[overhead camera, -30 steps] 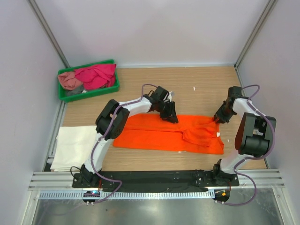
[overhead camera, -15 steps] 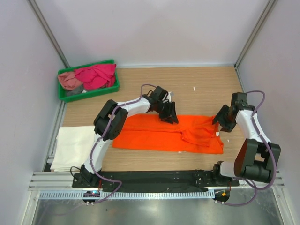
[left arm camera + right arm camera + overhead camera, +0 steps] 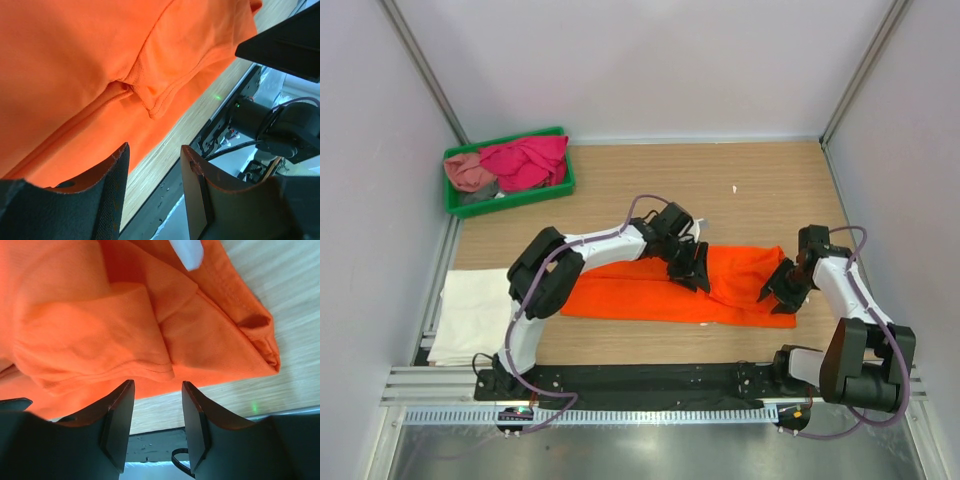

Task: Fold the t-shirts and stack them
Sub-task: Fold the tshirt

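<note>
Top external: orange t-shirt (image 3: pixel 640 297) lying flat on worktop (image 3: pixel 740 190). Left claw (image 3: pixel 698 276) and right claw (image 3: pixel 775 294) above it, both parted, gripping nothing.

green tray (image 3: pixel 508 199) (far left), wooden table (image 3: pixel 720 180)

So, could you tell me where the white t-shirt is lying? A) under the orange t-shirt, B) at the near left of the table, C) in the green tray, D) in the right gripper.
B: the white t-shirt lies at the near left of the table, apart from the orange t-shirt.
</note>
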Tool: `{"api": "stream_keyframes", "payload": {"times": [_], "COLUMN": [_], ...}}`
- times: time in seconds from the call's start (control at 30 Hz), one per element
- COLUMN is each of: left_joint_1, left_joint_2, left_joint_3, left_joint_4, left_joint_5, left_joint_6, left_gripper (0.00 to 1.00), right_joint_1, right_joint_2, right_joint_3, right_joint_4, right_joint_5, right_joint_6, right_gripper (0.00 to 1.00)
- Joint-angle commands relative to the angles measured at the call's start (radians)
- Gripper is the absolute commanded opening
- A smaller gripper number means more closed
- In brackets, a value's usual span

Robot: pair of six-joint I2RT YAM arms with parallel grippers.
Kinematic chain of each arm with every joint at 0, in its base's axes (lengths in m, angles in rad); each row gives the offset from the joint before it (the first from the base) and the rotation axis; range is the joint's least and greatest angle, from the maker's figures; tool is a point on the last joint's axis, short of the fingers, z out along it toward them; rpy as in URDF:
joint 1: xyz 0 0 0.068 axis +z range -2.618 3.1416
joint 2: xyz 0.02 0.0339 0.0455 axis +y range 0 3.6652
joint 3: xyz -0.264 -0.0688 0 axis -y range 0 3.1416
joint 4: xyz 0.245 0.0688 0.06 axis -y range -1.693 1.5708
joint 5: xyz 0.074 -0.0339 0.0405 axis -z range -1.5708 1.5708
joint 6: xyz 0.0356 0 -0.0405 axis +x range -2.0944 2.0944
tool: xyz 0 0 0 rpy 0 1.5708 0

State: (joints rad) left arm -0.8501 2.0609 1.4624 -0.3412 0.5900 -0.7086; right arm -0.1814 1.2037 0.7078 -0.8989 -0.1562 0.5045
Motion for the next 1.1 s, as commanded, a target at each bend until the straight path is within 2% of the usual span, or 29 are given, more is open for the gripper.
{"api": "stream_keyframes", "payload": {"times": [0.0, 0.17, 0.57, 0.7, 0.87, 1.07], "left_joint_1": [-0.012, -0.024, -0.032, -0.032, -0.033, -0.032], "left_joint_2": [0.013, 0.036, 0.113, 0.133, 0.131, 0.116], "left_joint_3": [-0.001, 0.004, 0.062, 0.076, 0.081, 0.075], "left_joint_4": [-0.010, 0.019, 0.036, 0.044, 0.045, 0.045], "left_joint_5": [0.025, 0.028, 0.044, 0.054, 0.057, 0.053], "left_joint_6": [-0.019, -0.051, -0.084, -0.095, -0.097, -0.095], "left_gripper": [0.47, 0.48, 0.49, 0.47, 0.46, 0.45], "right_joint_1": [0.005, 0.005, 0.005, 0.008, 0.014, 0.037], "right_joint_2": [-0.021, -0.010, 0.036, 0.036, 0.010, -0.026], "right_joint_3": [-0.040, -0.074, -0.087, -0.087, -0.067, -0.062], "right_joint_4": [0.018, 0.060, 0.130, 0.120, 0.057, -0.069], "right_joint_5": [-0.013, -0.016, 0.000, -0.003, -0.006, 0.026], "right_joint_6": [0.049, 0.095, 0.115, 0.112, 0.114, 0.189], "right_gripper": [0.48, 0.41, 0.37, 0.28, 0.10, 0.02]}}
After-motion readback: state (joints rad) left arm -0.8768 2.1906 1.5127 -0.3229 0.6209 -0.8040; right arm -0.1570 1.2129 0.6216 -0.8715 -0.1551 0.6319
